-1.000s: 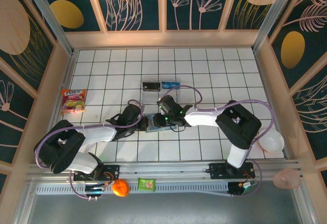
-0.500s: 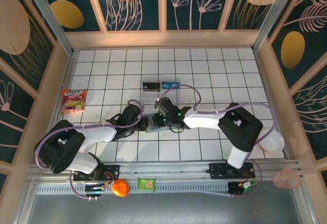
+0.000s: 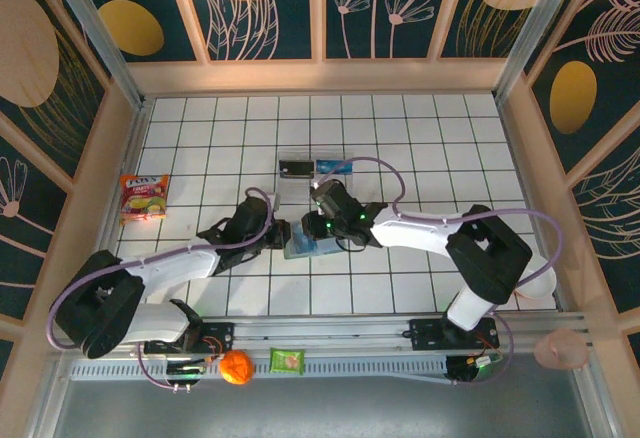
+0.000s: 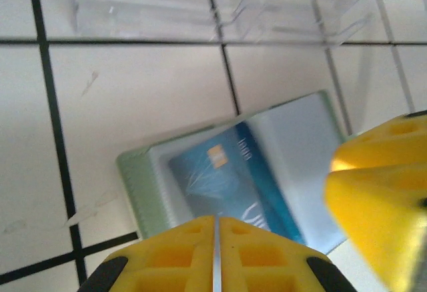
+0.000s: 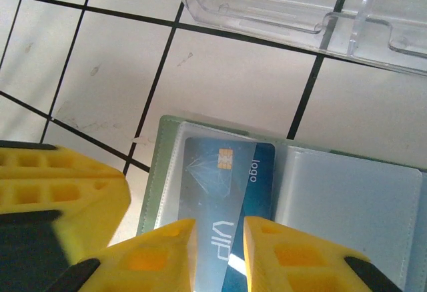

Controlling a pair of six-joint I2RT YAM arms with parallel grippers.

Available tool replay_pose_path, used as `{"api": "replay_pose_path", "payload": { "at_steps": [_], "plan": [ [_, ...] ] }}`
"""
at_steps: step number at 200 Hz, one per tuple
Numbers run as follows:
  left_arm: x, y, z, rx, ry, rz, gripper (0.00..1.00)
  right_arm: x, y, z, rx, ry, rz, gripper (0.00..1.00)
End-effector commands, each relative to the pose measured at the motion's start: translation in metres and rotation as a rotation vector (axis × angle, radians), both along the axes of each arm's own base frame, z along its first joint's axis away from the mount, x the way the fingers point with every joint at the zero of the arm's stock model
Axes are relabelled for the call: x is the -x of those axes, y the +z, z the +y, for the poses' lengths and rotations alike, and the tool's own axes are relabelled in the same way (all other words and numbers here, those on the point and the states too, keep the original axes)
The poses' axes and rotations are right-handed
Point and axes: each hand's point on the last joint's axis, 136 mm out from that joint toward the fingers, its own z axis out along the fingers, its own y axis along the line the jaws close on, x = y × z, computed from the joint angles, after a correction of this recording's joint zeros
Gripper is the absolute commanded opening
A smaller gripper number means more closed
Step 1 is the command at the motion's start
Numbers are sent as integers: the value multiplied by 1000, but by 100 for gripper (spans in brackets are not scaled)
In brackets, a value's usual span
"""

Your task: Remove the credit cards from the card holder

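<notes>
The card holder (image 3: 298,250) lies open on the white tiles, grey-green rim (image 4: 137,185) round bluish-grey pockets (image 5: 353,199). A blue credit card (image 5: 227,179) with a gold chip and "VIP" sits flat in its left pocket (image 4: 227,185). My right gripper (image 5: 219,255) stands directly over the card's near end, its fingers a narrow gap apart with the card showing between them. My left gripper (image 4: 215,245) is shut, its tips at the holder's near left edge; whether it pinches anything is hidden. In the top view both grippers (image 3: 278,232) (image 3: 320,226) meet at the holder.
A clear plastic tray (image 3: 316,180) stands just beyond the holder, holding a dark card (image 3: 296,169) and a blue one (image 3: 335,166). A snack packet (image 3: 144,196) lies far left, a white bowl (image 3: 538,280) at the right. An orange (image 3: 236,367) and a green packet (image 3: 288,360) rest on the front rail.
The left arm has lifted its gripper a little. The right gripper's fingers have narrowed over the card. The holder lies where it was.
</notes>
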Motion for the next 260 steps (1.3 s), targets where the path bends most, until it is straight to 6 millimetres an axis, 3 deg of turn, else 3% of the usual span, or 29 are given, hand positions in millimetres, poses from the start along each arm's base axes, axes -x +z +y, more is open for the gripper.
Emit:
{"api": "replay_pose_path", "payload": {
  "at_steps": [1,41,101,174,260],
  "plan": [
    [-4,10,-3,3,-12,-13,11,2,0,4,-39,61,50,24],
    [-6,-5,-11,14,-29,17,11,-1,-15,6,-11,115,99,24],
    [-5,-33,0,-73,-8,51,9,-8,-30,2,21,95,122,25],
    [2,-49,6,-106,-11,81,5,-8,-47,-4,52,57,167,25],
    [8,-63,9,-126,-20,111,0,2,-48,0,-26,69,244,25]
  ]
}}
